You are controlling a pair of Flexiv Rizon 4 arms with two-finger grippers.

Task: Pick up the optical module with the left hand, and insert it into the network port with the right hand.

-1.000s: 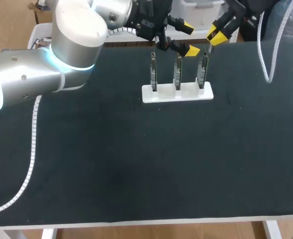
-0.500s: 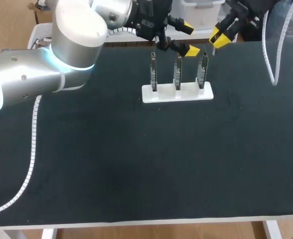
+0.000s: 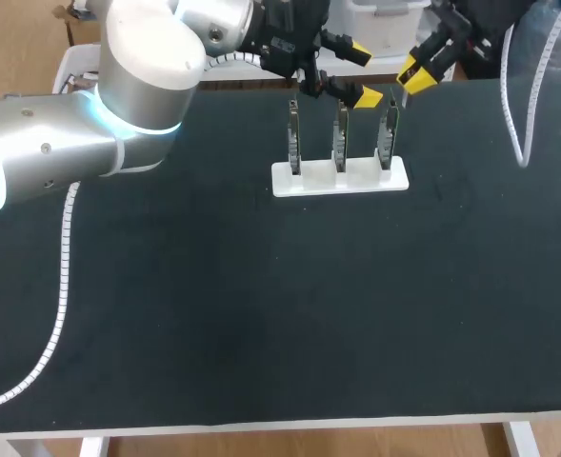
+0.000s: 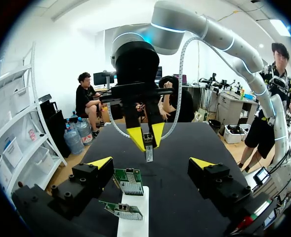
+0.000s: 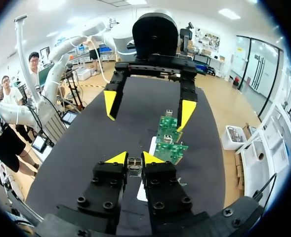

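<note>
A white slotted holder block sits on the black-covered table, far from the front edge and slightly right of the middle. Three upright green circuit boards stand in it, in a left-to-right row. The left gripper hangs above and just behind the middle board. The right gripper, clamping a small metal optical module, hangs above and just right of the right-hand board.

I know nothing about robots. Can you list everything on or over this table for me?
small silver metal optical module: one, silver, clamped in the right gripper, in the air
green circuit boards with metal network ports: three, green, upright in a row in the holder
white plastic holder: one, white, far middle of the table
black table: one, black
white ribbed cables: two, white, one trailing over the table's left side from the left arm, the other hanging over the table's right side
left gripper: one, black with yellow tips, open, above the boards
right gripper: one, black with yellow tips, near the rightmost board
</note>
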